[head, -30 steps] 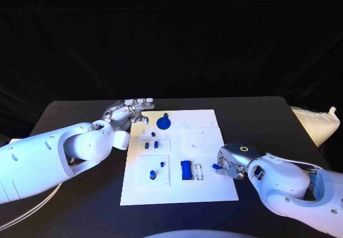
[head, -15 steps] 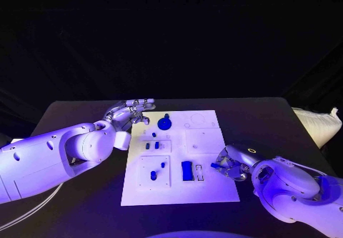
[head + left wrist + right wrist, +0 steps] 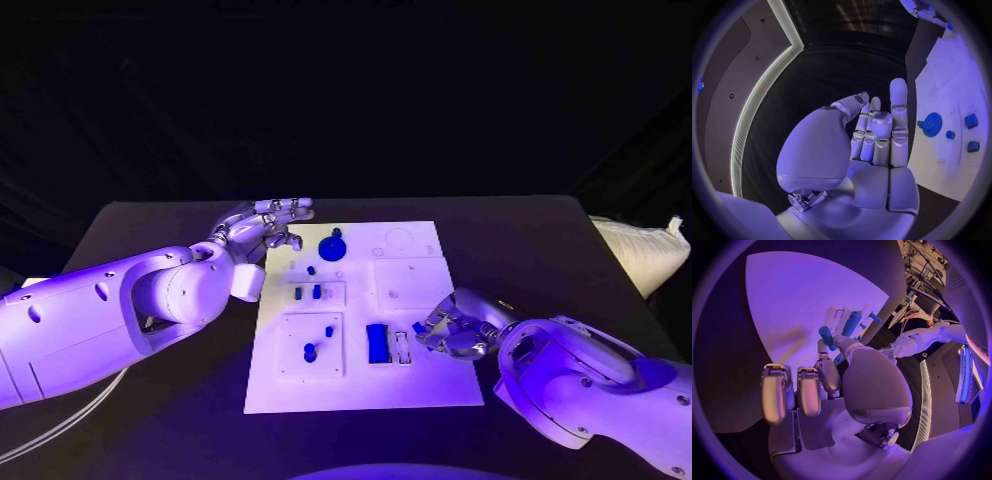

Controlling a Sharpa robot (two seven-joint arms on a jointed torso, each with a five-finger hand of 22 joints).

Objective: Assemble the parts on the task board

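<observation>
Midway through, by the look of things. On the task board (image 3: 411,385), white and central on the black table (image 3: 159,225), several blue parts already sitting in place: the gear (image 3: 333,246) toward twelve o'clock, two small pegs (image 3: 306,293) in the pocket below it, another two pieces (image 3: 310,352) in the lower pocket around seven o'clock, and the long blue block (image 3: 378,343) near five o'clock beside an unfilled narrow slot (image 3: 402,347). Still bare: the round recess and square plate toward one and three o'clock.

Right hand (image 3: 451,333) at the board's four o'clock edge, pinching a small blue cylinder (image 3: 827,337) between thumb and finger (likely bound for the open slot nearby).

Left hand (image 3: 268,225) hovering at the board's eleven o'clock corner, holding nothing, fingers part open, one bent in towards the palm.
</observation>
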